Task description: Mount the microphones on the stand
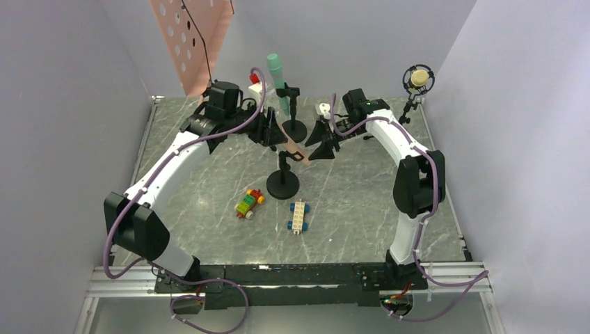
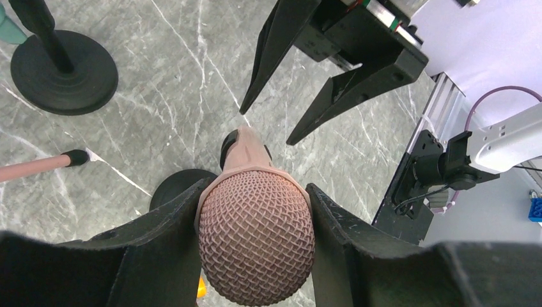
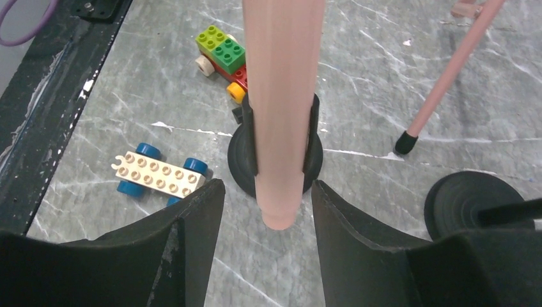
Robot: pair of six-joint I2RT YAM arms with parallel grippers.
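The salmon pink microphone lies tilted over the front black stand. My left gripper is shut on its mesh head. In the right wrist view its body sits between the two prongs of the stand's clip. My right gripper is open, and the microphone's tail end hangs between its fingers without touching them. The mint green microphone stands in the back stand. The tan-yellow microphone sits in a mount at the back right.
Two toy-brick cars lie near the front stand, one green and red, one cream with blue wheels. A pink pegboard leans at the back left, and its pink leg reaches the table near the stands. Grey walls enclose the table.
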